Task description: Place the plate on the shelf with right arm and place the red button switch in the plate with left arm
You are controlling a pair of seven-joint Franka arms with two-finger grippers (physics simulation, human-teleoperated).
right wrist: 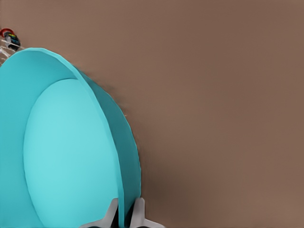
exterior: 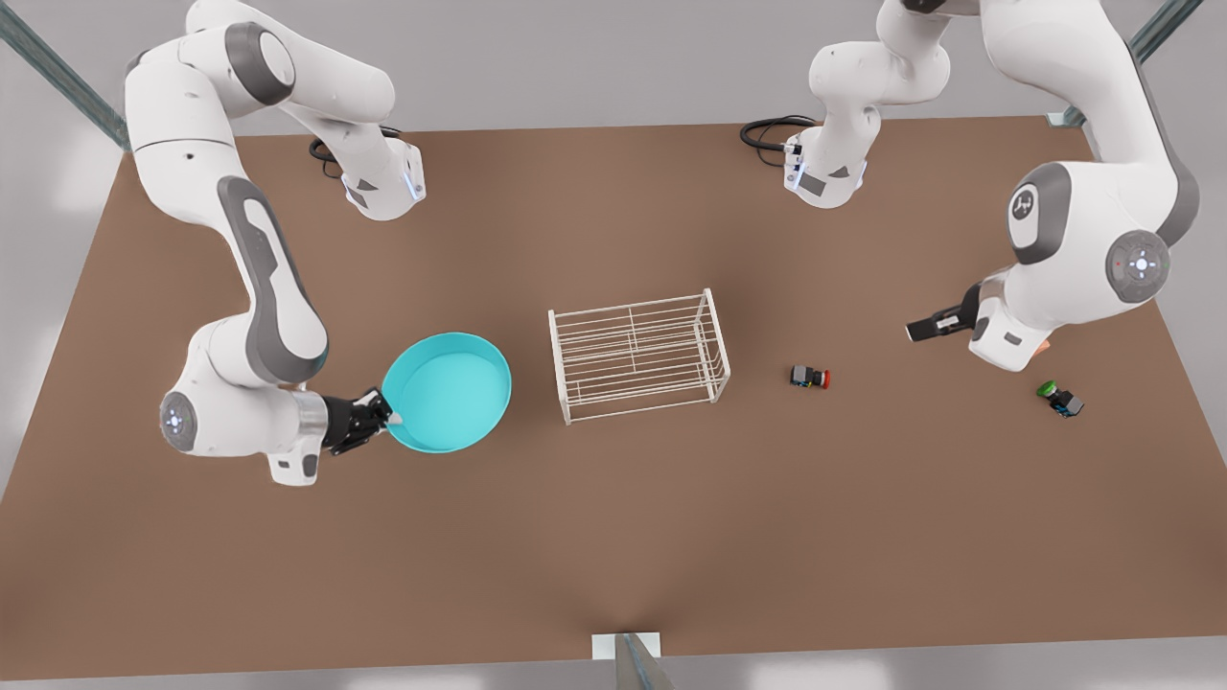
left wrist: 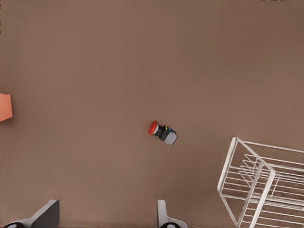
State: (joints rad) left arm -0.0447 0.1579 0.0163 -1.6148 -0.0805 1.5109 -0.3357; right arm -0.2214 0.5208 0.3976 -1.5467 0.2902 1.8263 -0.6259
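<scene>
Plate (exterior: 451,391) is the big item, and it hangs tilted above the brown tabletop (exterior: 613,537), its near rim pinched between the fingers of the right gripper (exterior: 383,419); the right wrist view shows both pads (right wrist: 138,211) closed on that thin turquoise wall (right wrist: 124,180). Straight out past the plate from that gripper stands the shelf (exterior: 637,356), the white wire rack, close but not touching the dish. It looks as though the lift onto the rack is not yet done, so the carry is the step in hand.

Across the scene hangs the left gripper (exterior: 925,328), waiting above the tabletop with its fingers (left wrist: 164,216) spread wide and nothing between them. Ahead of it, between it and the shelf, lies the red button switch (exterior: 811,377), tipped on its side, well apart from the plate. Off to that gripper's other side sits the green-capped switch (exterior: 1060,397), and an orange cube (left wrist: 4,107) peeks in at the edge of its wrist view.

Risks? An edge grip on a wide dish could let it swing or slip as it rises. The far rim could clip the rack's rods and shove the rack. And the left arm must pick red, not green.
</scene>
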